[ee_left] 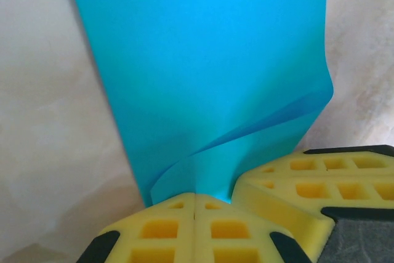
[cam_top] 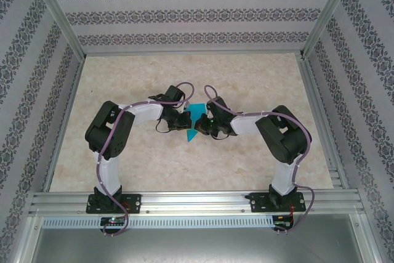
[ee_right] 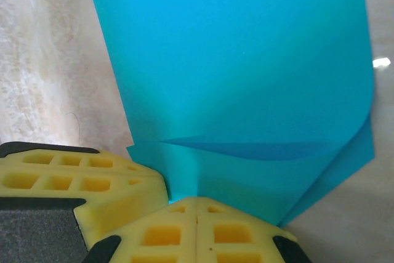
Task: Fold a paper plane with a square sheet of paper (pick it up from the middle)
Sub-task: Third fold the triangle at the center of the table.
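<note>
At the middle of the table (cam_top: 123,84), the blue paper (cam_top: 198,116) sits between both arms. Pinching its edge, the left gripper (ee_left: 194,198) is fully closed, yellow pads (ee_left: 160,229) pressed together. Beside it, the right gripper (ee_right: 197,201) clamps the same edge likewise. The paper curls and seems folded into layers.

bright, even light — soft shadows, close-ups slightly blurred

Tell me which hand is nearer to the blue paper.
Neither, both touch it. The left hand is shut on the blue paper from its left side, the right hand from its right, close beside each other.
</note>
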